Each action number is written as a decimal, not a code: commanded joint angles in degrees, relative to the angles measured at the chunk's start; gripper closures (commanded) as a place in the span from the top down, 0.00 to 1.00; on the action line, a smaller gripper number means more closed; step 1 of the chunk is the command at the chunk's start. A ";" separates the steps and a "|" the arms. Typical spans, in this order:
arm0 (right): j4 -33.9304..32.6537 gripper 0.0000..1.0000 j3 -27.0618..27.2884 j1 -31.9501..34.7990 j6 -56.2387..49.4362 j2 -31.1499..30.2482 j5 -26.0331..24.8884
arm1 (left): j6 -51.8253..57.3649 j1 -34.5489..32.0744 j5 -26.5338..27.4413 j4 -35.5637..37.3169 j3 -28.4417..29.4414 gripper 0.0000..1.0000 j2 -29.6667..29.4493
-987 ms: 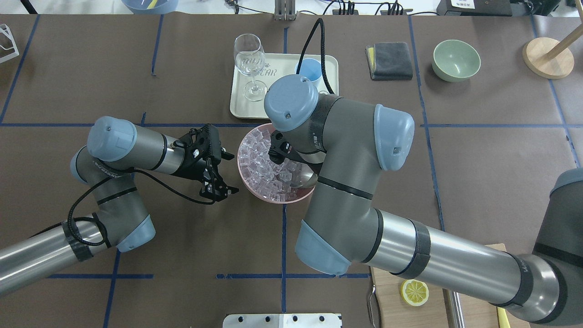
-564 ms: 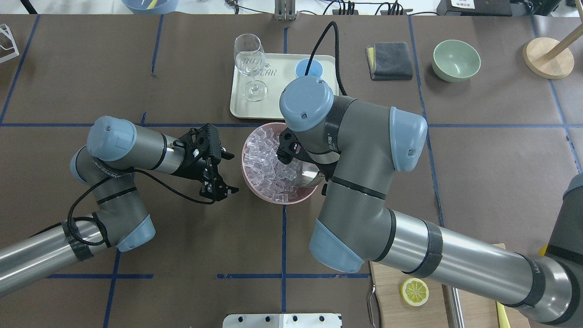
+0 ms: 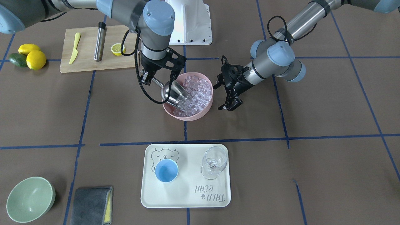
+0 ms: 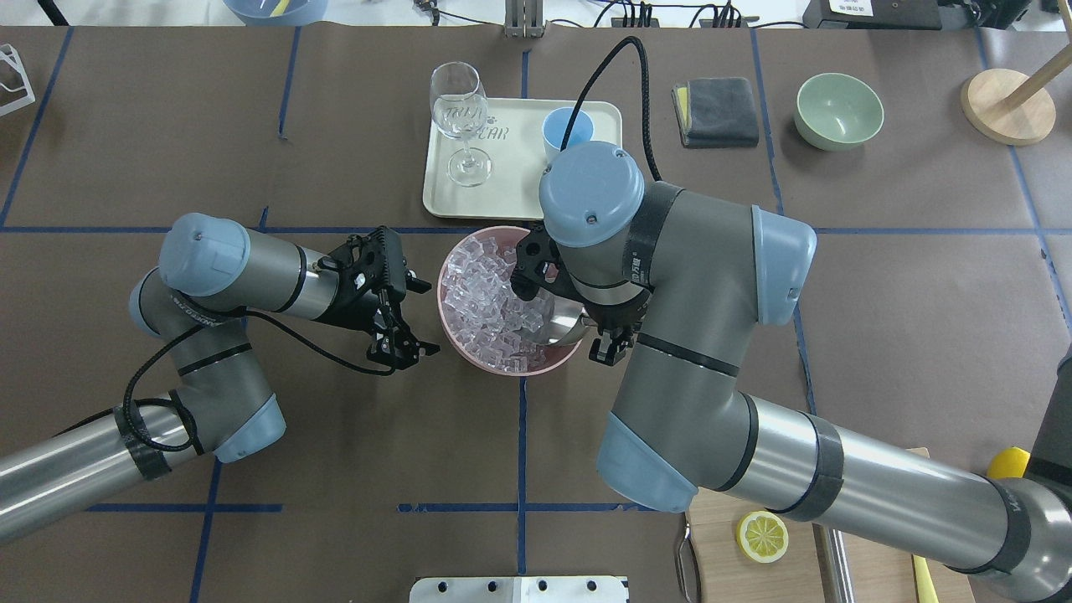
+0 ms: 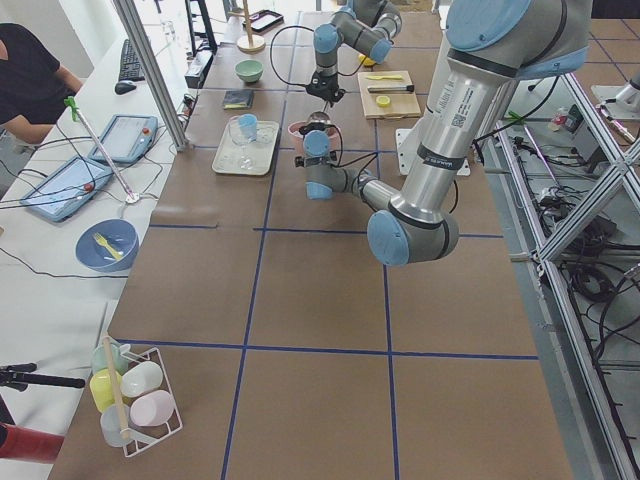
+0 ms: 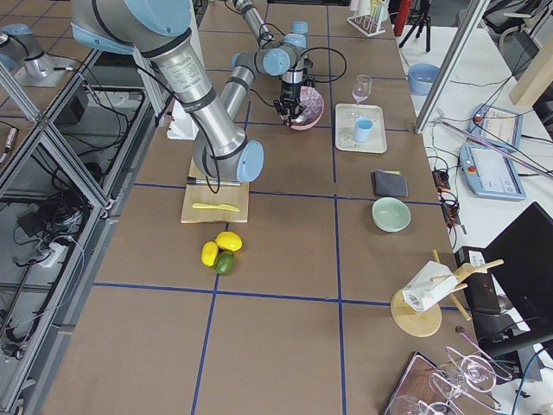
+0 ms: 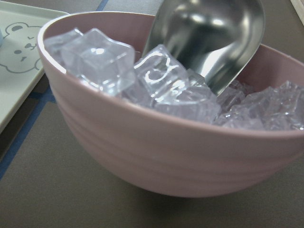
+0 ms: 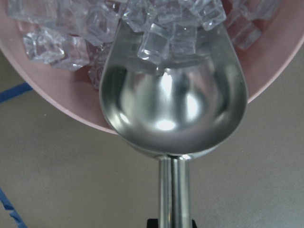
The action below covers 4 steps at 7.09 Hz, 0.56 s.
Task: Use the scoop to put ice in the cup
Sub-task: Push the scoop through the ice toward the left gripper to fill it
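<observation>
The ice [image 3: 197, 90] fills a pink bowl [image 3: 206, 107] at the table's middle. My right gripper [image 3: 149, 78] is shut on the thin handle of the steel scoop [image 3: 172, 92]. The scoop's trough lies tilted in the bowl by its rim, its mouth pushed into the cubes. In the right wrist view a few cubes [image 8: 161, 33] sit at the mouth of the scoop [image 8: 173, 104]. My left gripper [image 3: 224, 97] is open and empty beside the bowl, apart from it. The light-blue cup [image 3: 166, 170] stands empty on the cream tray [image 3: 187, 200].
A clear wine glass [image 3: 214, 162] stands on the tray next to the cup. A cutting board [image 3: 87, 65] behind the right arm bears a steel rod, a yellow knife and a lemon half. A green bowl [image 3: 29, 200] and a grey cloth [image 3: 90, 204] lie at the near corner.
In the overhead view my right arm has shifted to the right, uncovering more of the cup, but the scoop has stayed by the bowl's right rim. My left arm has not moved.
</observation>
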 commanded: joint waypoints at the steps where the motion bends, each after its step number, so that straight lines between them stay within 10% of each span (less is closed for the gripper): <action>1: 7.86 0.00 0.46 -0.02 3.12 -1.70 1.32 | -0.01 0.00 0.00 -0.11 -0.12 1.00 0.00; 4: 12.36 0.00 1.77 0.07 5.67 -2.32 1.33 | -0.10 0.00 0.00 -0.11 -0.30 1.00 0.00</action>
